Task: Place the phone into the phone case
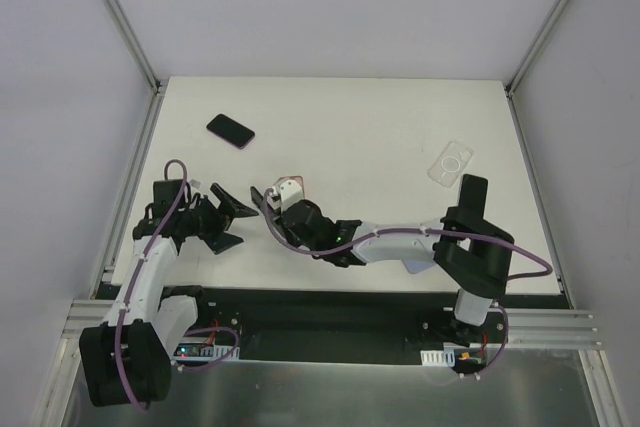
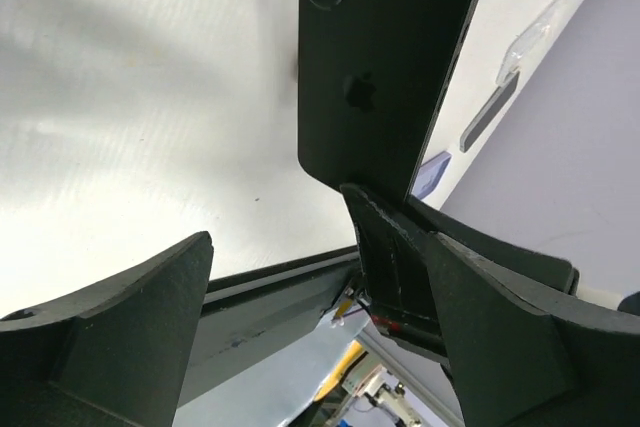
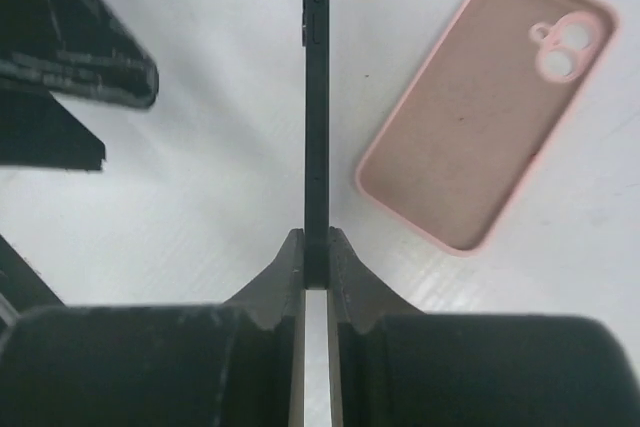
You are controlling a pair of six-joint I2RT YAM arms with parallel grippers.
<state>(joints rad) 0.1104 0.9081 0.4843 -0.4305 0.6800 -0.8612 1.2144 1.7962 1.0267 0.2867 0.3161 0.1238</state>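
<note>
My right gripper (image 3: 317, 247) is shut on the bottom edge of a black phone (image 3: 317, 97), held on edge above the table. The left wrist view shows the phone's back (image 2: 385, 57) with its camera lenses and logo. An empty pink phone case (image 3: 490, 107) lies open side up on the table just right of the phone. In the top view it (image 1: 291, 180) is partly hidden behind my right gripper (image 1: 268, 205). My left gripper (image 1: 232, 224) is open and empty, just left of the phone, its jaws wide apart (image 2: 320, 257).
A second dark phone (image 1: 231, 131) lies at the back left of the table. A clear case (image 1: 450, 163) lies at the right and also shows in the left wrist view (image 2: 530, 37). One of my left gripper's fingers (image 3: 70, 37) is close to the held phone.
</note>
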